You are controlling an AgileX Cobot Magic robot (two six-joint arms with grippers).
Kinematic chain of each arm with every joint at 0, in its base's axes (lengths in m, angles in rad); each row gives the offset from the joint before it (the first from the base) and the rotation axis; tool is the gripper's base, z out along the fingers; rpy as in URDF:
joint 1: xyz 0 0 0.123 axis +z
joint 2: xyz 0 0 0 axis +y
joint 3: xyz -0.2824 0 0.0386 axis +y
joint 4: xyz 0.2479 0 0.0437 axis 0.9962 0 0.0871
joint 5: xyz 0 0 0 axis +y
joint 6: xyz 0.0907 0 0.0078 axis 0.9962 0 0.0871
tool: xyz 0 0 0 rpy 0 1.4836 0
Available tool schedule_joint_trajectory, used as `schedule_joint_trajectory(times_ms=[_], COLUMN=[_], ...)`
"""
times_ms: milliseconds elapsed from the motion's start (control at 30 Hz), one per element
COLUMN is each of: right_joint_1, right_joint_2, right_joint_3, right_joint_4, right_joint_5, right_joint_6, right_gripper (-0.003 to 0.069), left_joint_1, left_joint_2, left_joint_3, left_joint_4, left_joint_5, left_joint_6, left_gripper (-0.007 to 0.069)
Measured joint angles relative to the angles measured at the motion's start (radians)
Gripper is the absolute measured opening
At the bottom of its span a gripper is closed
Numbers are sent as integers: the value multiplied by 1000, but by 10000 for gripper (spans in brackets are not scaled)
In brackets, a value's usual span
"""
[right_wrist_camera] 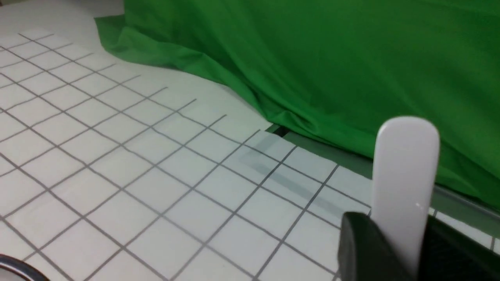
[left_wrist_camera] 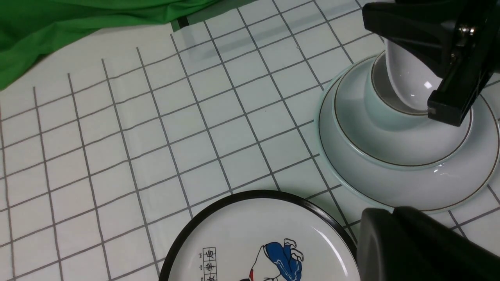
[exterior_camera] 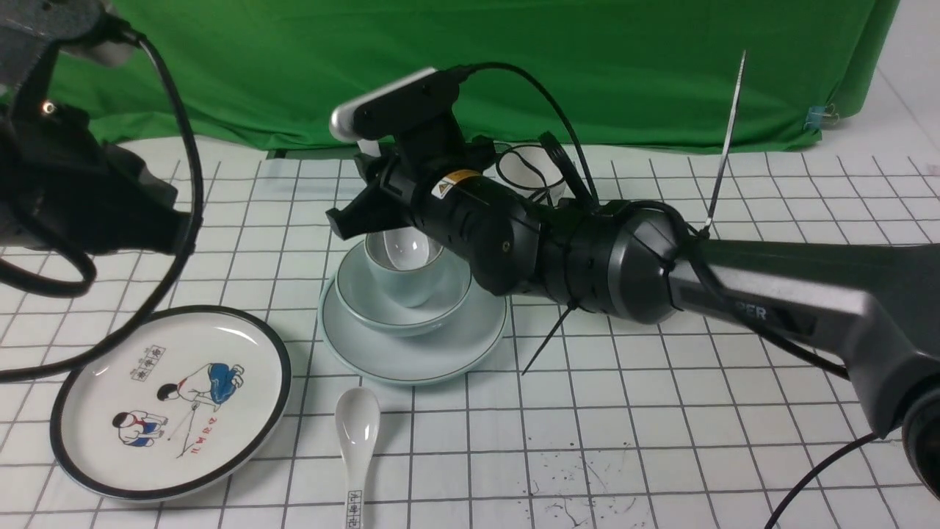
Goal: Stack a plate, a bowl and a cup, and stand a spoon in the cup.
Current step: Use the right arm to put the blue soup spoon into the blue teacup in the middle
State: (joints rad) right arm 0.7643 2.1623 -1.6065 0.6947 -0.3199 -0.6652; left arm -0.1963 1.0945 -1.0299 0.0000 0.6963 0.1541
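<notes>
The pale blue-green plate (exterior_camera: 440, 358) lies mid-table with the bowl (exterior_camera: 448, 305) on it and the cup (exterior_camera: 400, 290) standing in the bowl. My right gripper (exterior_camera: 371, 217) hovers just over the cup, shut on the plain white spoon (exterior_camera: 407, 246), whose scoop end is down inside the cup. In the right wrist view the spoon's handle (right_wrist_camera: 404, 171) sticks up between the jaws of the gripper (right_wrist_camera: 398, 234). The left wrist view shows the plate (left_wrist_camera: 390, 187), bowl (left_wrist_camera: 390, 144), cup (left_wrist_camera: 383, 88) and spoon (left_wrist_camera: 408, 84). My left gripper (left_wrist_camera: 394, 212) is shut and empty, high above the table, well left of the plate.
A black-rimmed plate with cartoon children (exterior_camera: 172, 400) lies at the front left. A white spoon with black characters (exterior_camera: 358, 441) lies in front of the stack. A loop of black cable shows behind my right arm. Green cloth (exterior_camera: 514, 66) hangs at the back.
</notes>
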Motion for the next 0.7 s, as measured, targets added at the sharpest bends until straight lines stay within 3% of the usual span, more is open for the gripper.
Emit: schedule_joint_trajectory(times_ms=[100,333,467,533,667,700], right_joint_1=[0,0,-5,-11,-27,-30], right_joint_2=[0,0,-13,-39,-176,-215], right_joint_3=[0,0,0,0,0,0], right_joint_4=[-1,-1,-1,-1,-4,-4], right_joint_5=[11,15,37,79,208,232], right_joint_6=[1,-12,-41,-65,-126,-131], right_gripper=[172,301,288,251,52,32], left_joint_1=[0,0,0,0,0,0], left_joint_2=[0,0,-7,-20,-141,-173], left_joint_3=[0,0,0,0,29,41], left_joint_4=[0,0,0,0,6,7], left_joint_5=[0,0,4,8,5,0], left_joint_6=[0,0,0,0,-12,-17], left_gripper=[-28,-28,-28,-28,-28,-28])
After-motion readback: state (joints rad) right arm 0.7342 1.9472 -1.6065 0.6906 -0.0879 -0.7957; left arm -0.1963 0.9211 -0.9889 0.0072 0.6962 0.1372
